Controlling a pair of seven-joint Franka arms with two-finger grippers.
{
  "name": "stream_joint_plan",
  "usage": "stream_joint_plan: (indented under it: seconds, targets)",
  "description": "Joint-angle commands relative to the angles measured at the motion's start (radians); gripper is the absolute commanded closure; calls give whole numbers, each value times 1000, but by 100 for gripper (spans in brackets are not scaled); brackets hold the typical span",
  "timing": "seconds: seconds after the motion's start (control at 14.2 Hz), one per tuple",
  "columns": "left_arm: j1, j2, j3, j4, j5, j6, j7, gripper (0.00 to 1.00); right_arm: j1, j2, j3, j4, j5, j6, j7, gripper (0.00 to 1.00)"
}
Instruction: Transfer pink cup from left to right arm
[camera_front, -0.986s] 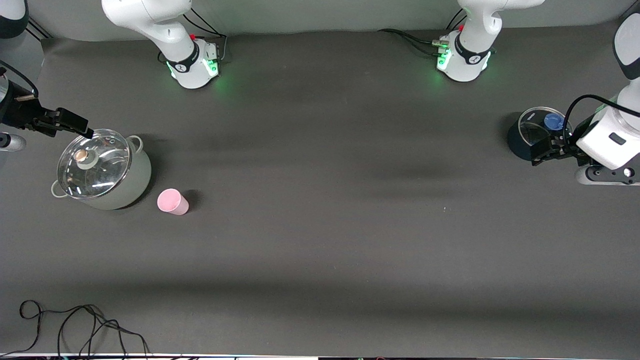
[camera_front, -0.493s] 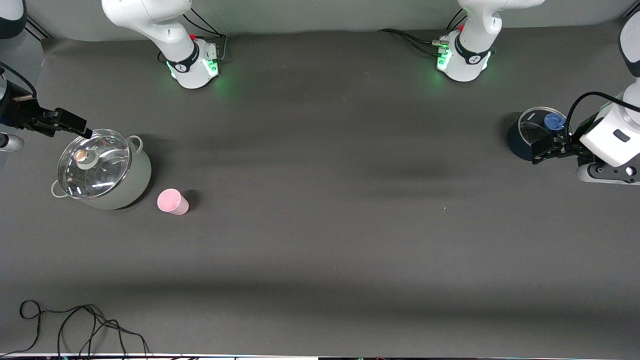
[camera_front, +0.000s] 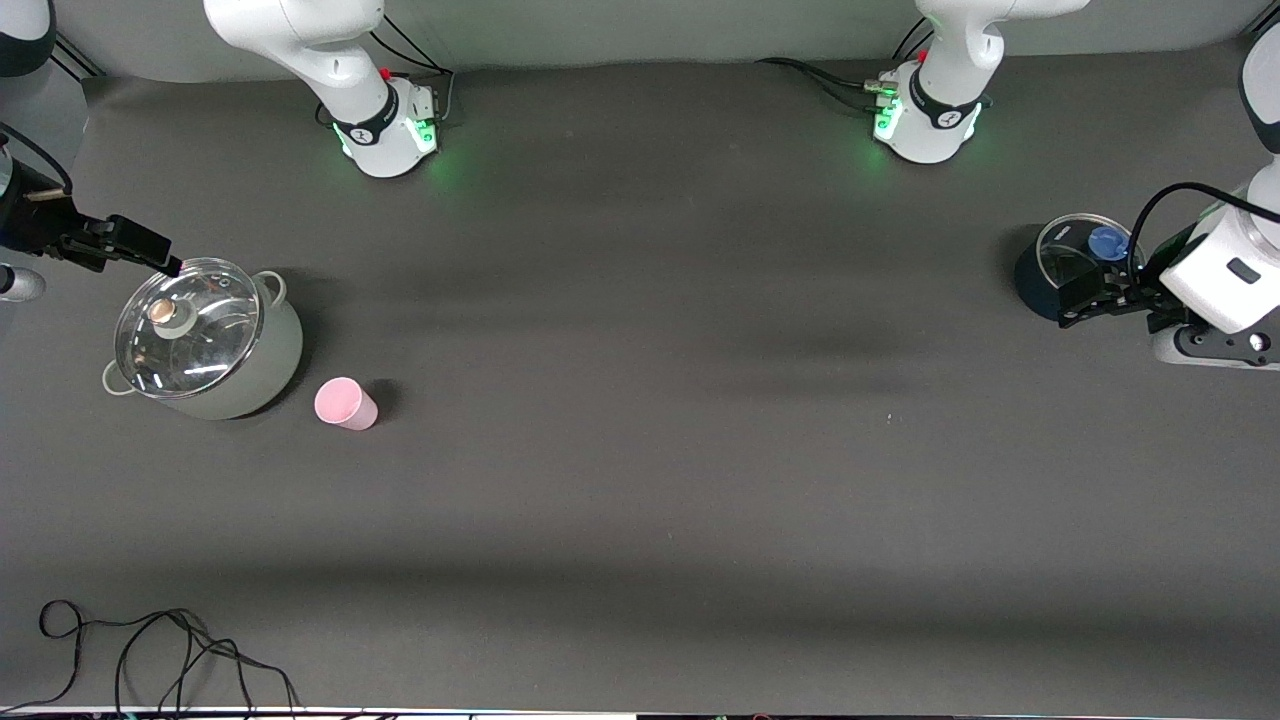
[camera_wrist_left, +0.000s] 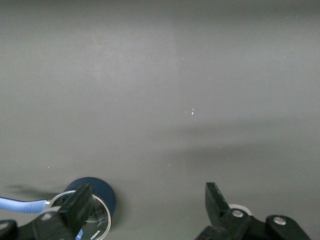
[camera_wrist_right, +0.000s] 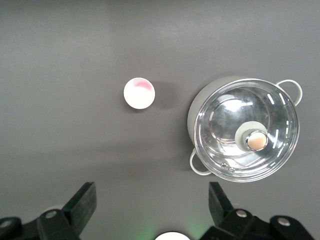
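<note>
Beside the pale lidded pot (camera_front: 205, 340), the pink cup (camera_front: 346, 403) stood upright on the table (camera_front: 640, 500). Left end effector (camera_front: 1085, 300), released, hovered over the dark pot (camera_front: 1065, 262); right end effector (camera_front: 135, 245), released, hung by the pale pot. Risk: the left arm's long cross-table reach could topple the light cup.

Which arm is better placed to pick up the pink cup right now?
Right. The pink cup stands beside the lidded pot under the open right pincer; the open left pincer is at the table's other end.
</note>
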Motion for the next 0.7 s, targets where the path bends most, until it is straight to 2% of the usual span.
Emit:
stream_joint_plan:
  seconds: [0.0,0.21,0.35,0.63]
  targets:
    - [-6,-5,12,15,-11,-15,16,0,-85,11,103,24,-20,-10,-8,1]
    - [-17,23,9,41,15,-34,13,0,-83,13,113,36,-20,-7,-8,1]
    - [-14,29,9,49,16,-32,8,0,-88,63,106,123,-12,-18,-9,0]
    - [-8,29,9,54,8,-34,11,0,-92,71,117,131,-7,-12,-6,0]
